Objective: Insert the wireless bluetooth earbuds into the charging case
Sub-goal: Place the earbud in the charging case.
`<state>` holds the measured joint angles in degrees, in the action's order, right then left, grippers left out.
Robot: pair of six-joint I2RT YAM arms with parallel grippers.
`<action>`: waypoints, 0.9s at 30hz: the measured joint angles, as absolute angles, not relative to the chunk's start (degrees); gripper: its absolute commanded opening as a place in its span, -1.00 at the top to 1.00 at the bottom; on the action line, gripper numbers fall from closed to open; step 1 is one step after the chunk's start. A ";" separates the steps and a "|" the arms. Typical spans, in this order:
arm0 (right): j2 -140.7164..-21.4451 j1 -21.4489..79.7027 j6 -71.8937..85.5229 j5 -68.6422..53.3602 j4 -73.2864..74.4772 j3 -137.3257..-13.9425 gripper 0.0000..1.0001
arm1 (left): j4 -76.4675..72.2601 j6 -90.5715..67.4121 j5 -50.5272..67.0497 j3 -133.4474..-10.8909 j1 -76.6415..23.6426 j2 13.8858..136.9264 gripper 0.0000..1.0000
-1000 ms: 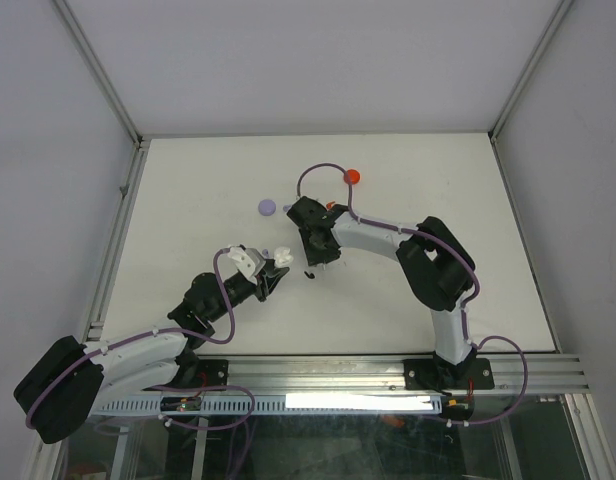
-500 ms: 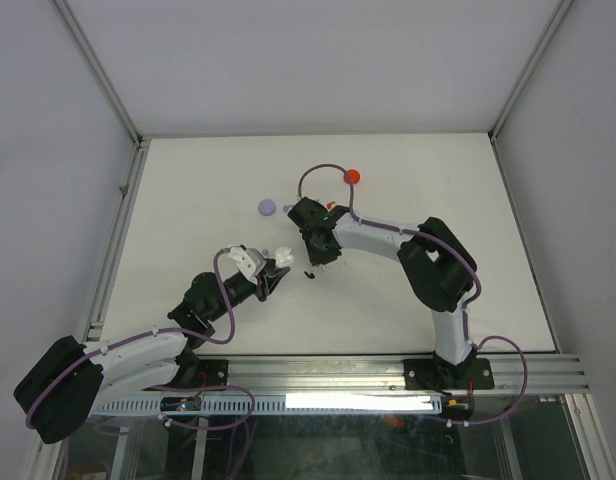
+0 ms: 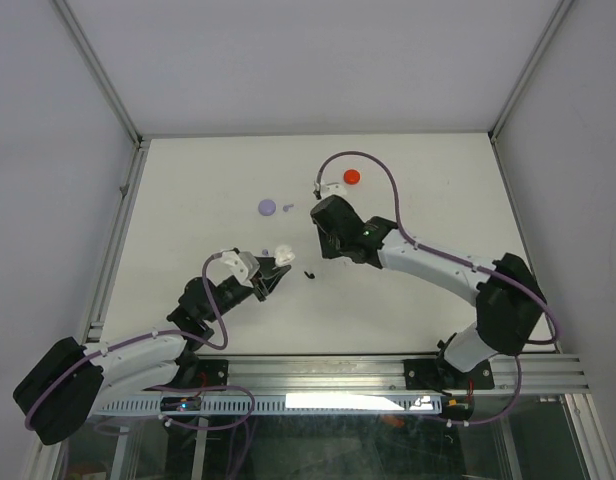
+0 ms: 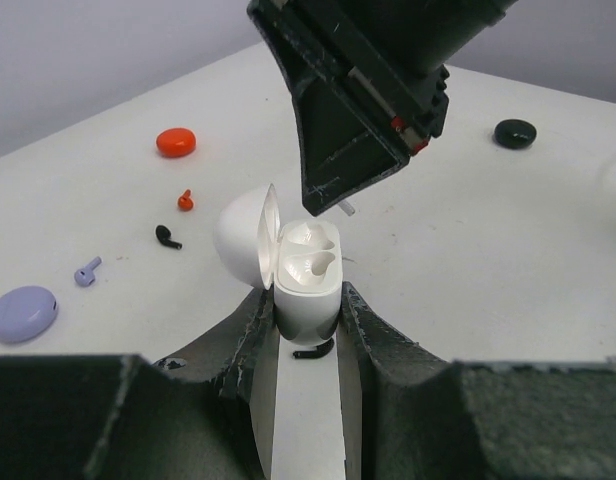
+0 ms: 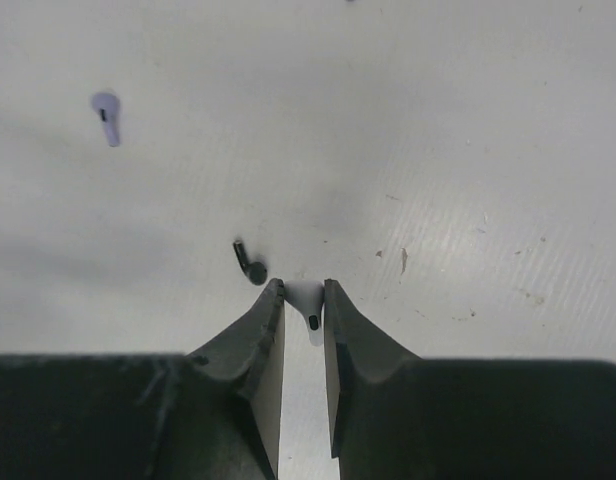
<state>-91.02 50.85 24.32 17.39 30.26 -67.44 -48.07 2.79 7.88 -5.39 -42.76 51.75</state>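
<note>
We find the right gripper (image 5: 303,292) closed on the small white stemmed plastic earbud (image 5: 311,308), rising from the table slightly right of the open white plastic charging case (image 4: 308,275), which the left gripper (image 4: 306,305) clamps upright at frame centre, wells upward.

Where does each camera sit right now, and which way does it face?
Top external: above and behind the bases, looking down on the table; the left arm and right arm show whole.
Left wrist: on the left arm, looking forward past the left claw, which grips the open charging case.
Right wrist: looking down on the table; right claw pinches a white earbud.
Shared: top and left wrist both show the red case and lilac case.
</note>
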 measured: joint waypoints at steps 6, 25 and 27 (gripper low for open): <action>-82.19 54.22 22.94 20.75 24.12 -63.48 0.74 | -54.76 2.39 9.39 -4.69 -42.76 53.30 1.00; -59.92 69.45 9.91 25.96 -9.93 -44.38 0.76 | -67.31 1.83 14.26 -4.60 -42.76 57.14 1.00; -59.94 70.72 7.90 24.99 -13.76 -43.22 0.76 | -67.31 1.32 15.18 -5.08 -42.76 57.17 1.00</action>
